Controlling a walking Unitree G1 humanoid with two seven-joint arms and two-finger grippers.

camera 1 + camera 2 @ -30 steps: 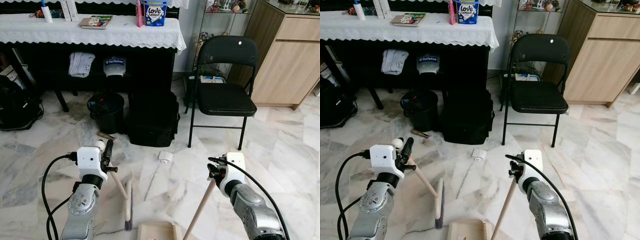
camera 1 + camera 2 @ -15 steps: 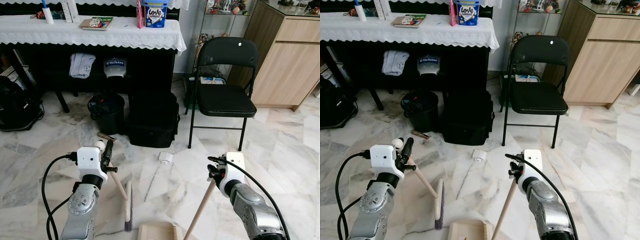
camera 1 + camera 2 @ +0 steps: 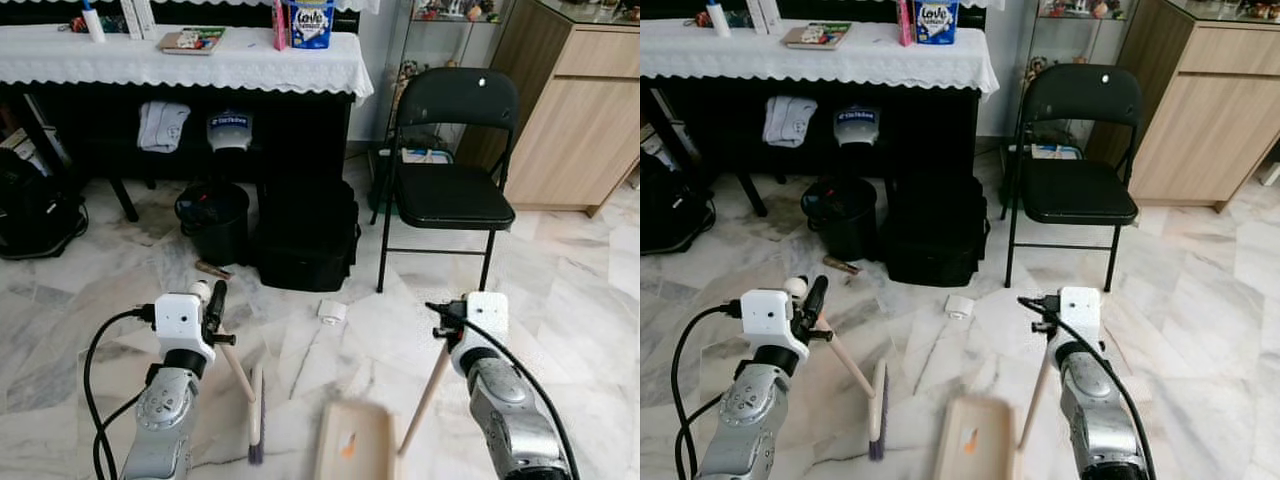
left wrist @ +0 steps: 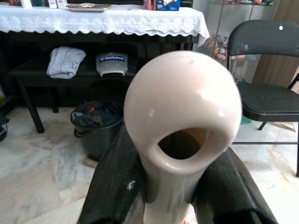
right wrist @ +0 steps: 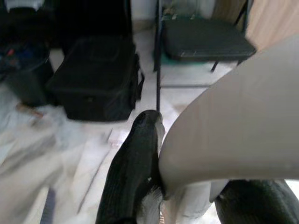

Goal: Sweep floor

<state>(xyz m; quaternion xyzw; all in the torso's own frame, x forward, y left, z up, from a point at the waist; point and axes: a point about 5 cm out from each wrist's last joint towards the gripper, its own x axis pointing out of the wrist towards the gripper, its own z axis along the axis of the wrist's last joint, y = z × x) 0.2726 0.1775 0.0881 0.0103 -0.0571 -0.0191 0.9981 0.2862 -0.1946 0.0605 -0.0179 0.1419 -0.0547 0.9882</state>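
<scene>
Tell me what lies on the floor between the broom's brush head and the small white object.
Only bare marble floor between brush head and small white object, in the left eye view.

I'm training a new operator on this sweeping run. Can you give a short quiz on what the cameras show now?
1. True or false: the left gripper is shut on the broom handle.
2. What does the right gripper hold? A) dustpan handle B) chair leg C) cable
3. What small white thing lies on the floor between the bag and the grippers?

Key:
1. True.
2. A; the dustpan is being moved, with an orange scrap in it.
3. A small white box.
</scene>
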